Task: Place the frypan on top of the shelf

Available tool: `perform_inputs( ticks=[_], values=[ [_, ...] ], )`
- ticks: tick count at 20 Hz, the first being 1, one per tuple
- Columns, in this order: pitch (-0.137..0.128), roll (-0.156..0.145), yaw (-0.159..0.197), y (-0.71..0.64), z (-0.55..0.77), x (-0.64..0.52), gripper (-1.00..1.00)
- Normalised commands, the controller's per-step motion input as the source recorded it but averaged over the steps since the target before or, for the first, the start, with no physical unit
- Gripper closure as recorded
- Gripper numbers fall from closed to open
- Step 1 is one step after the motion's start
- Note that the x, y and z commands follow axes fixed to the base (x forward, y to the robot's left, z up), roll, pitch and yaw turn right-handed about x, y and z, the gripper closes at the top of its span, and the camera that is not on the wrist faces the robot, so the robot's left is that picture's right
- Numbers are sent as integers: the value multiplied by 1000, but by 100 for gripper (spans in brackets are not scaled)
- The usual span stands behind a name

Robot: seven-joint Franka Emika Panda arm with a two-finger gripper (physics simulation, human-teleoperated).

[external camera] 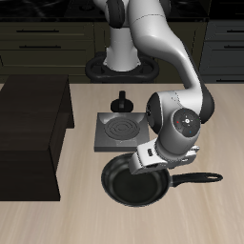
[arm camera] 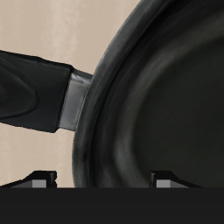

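The pan (external camera: 136, 183) is round, glossy black, with a long straight handle, lying on the pale wood-grain surface (external camera: 205, 219) near its front edge. The claw (external camera: 145, 164) hangs over its far rim; whether it grips cannot be told. The boxy, flat-topped dark shelf (external camera: 33, 114) stands well apart. A square grey burner (external camera: 121, 131) sits just behind the pan.

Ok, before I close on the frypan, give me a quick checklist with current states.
1. Gripper above the frypan rim: ok.
2. Fingertips straddle the rim: ok.
3. Grasp closed on the pan: not ok, fingers apart.
4. Pan flat on the table: ok.
5. Handle free of the stove plate: ok.
6. Shelf top free: ok as far as visible.
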Motion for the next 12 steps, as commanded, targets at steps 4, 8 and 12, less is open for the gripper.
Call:
perform_inputs(
  ticks=[4, 8, 12],
  values=[
    [15, 26, -38, -60, -227, -107, 100],
    [-17, 51, -65, -67, 172, -117, 100],
    [-57, 43, -37, 17, 353, -131, 100]
  ],
)
